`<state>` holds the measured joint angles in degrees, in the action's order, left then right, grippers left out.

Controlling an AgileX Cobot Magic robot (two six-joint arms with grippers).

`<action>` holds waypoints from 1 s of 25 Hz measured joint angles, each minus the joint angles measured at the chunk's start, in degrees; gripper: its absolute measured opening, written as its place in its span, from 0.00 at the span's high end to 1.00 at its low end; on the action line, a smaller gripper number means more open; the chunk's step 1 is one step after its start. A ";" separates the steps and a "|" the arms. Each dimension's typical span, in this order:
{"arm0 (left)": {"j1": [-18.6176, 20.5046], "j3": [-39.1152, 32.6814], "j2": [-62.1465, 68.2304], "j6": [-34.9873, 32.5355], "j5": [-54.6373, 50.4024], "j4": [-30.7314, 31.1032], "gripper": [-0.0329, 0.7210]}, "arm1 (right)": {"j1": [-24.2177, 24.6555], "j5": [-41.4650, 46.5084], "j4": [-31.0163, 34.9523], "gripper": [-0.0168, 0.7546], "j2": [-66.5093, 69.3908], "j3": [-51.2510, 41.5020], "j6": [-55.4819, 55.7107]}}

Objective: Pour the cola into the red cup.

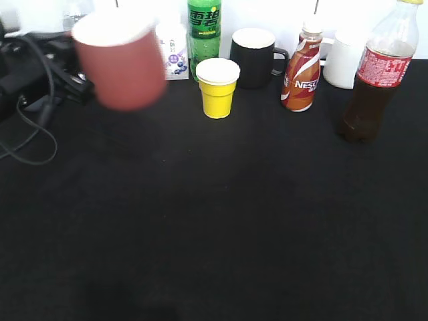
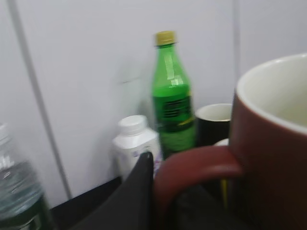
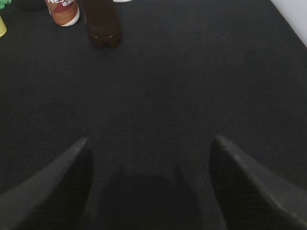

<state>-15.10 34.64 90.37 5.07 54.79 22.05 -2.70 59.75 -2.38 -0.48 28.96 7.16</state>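
Observation:
The red cup (image 1: 120,60) is off the table at the far left and looks blurred. In the left wrist view my left gripper (image 2: 158,168) is shut on its loop handle (image 2: 192,165); one dark finger shows left of the handle, the other is hidden. The cup's white inside (image 2: 283,93) looks empty. The cola (image 1: 374,80) stands upright at the far right with its yellow cap on. Its dark base also shows in the right wrist view (image 3: 101,24). My right gripper (image 3: 151,140) is open and empty above the black cloth, well short of the cola.
Along the back stand a white yogurt bottle (image 1: 172,53), a green soda bottle (image 1: 204,30), a yellow cup (image 1: 217,87), a dark mug (image 1: 254,57), a Nescafe bottle (image 1: 301,70) and a white jug (image 1: 342,60). Cables (image 1: 30,127) lie at the left. A black cloth (image 1: 214,221) covers the table.

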 joint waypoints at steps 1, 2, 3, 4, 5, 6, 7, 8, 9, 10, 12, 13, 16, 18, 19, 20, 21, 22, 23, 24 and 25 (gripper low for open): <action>-1.41 -0.02 -1.92 0.00 -2.00 1.02 0.90 | 0.00 0.00 0.00 0.24 0.00 0.00 0.00; -2.63 -0.02 -2.92 0.06 -3.04 1.68 0.90 | 0.00 0.00 0.00 0.24 0.00 0.00 0.00; -3.43 -0.06 -3.30 0.82 -3.42 2.12 0.90 | 0.00 0.00 0.00 0.24 0.00 0.00 0.00; -3.99 -0.06 -3.66 1.89 -3.79 2.50 0.90 | 0.00 0.00 0.00 0.24 0.00 0.00 0.00; -4.38 -0.06 -3.90 2.90 -3.79 2.70 0.90 | 0.00 0.00 0.00 0.24 0.00 0.00 0.00; -4.40 -0.06 -3.98 3.23 -3.79 2.84 0.90 | 0.00 0.00 0.00 0.24 0.00 0.00 -0.09; -4.40 -0.06 -3.98 3.36 -3.79 2.89 0.90 | 0.00 0.00 0.00 0.24 0.00 0.00 -0.09; -4.40 -0.06 -3.99 3.44 -3.79 2.89 0.90 | 0.00 -0.03 0.00 0.24 0.40 0.00 -0.21; -4.40 -0.06 -4.10 3.44 -3.79 2.89 0.90 | 0.00 -0.98 -0.48 0.24 2.48 0.40 -0.55; -4.40 -0.06 -4.10 3.44 -3.79 2.89 0.90 | 0.00 -7.83 -1.85 0.24 5.60 1.11 -0.94; -4.40 -0.06 -4.10 3.44 -3.79 2.96 0.90 | 0.00 -33.19 -3.74 0.24 13.74 1.28 -1.21; -4.40 -0.06 -4.10 3.49 -3.79 2.90 0.90 | 0.00 -44.24 -5.03 0.24 19.22 1.30 -1.33; -4.40 -0.06 -4.10 3.49 -3.79 2.90 0.90 | 0.00 -64.55 -6.40 0.24 38.33 1.43 -1.44; -4.40 -0.06 -4.10 3.49 -3.75 2.90 0.90 | 0.00 -76.19 -6.94 0.24 50.21 -1.05 -1.44; -4.40 -0.06 -4.10 3.49 -3.80 2.90 0.90 | 0.00 -81.70 -8.50 0.24 54.79 -3.09 -1.30; -4.40 -0.06 -4.10 3.49 -3.73 2.85 0.90 | 0.00 -86.05 -9.28 0.24 59.49 -4.96 -1.10; -4.40 -0.06 -4.10 3.49 -3.79 2.85 0.90 | 0.00 -88.83 -9.67 0.24 64.49 -6.21 -0.89; -4.40 -0.06 -4.10 3.49 -3.73 2.85 0.90 | 0.00 -90.66 -9.84 0.24 68.51 -6.77 -0.19; -4.40 -0.06 -4.10 3.49 -3.78 2.85 0.90 | 0.00 -92.00 -9.97 0.24 71.95 -6.85 0.78; -4.40 -0.06 -4.10 3.49 -3.78 2.85 0.90 | 0.00 -94.36 -9.97 0.24 75.14 -6.85 1.86; -4.40 -0.06 -4.10 3.51 -3.78 2.85 0.90 | 0.00 -97.82 -10.02 0.24 78.26 -6.85 2.33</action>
<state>-19.51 34.58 86.27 8.58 51.01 24.90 -2.70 -38.07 -12.40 77.78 22.11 9.49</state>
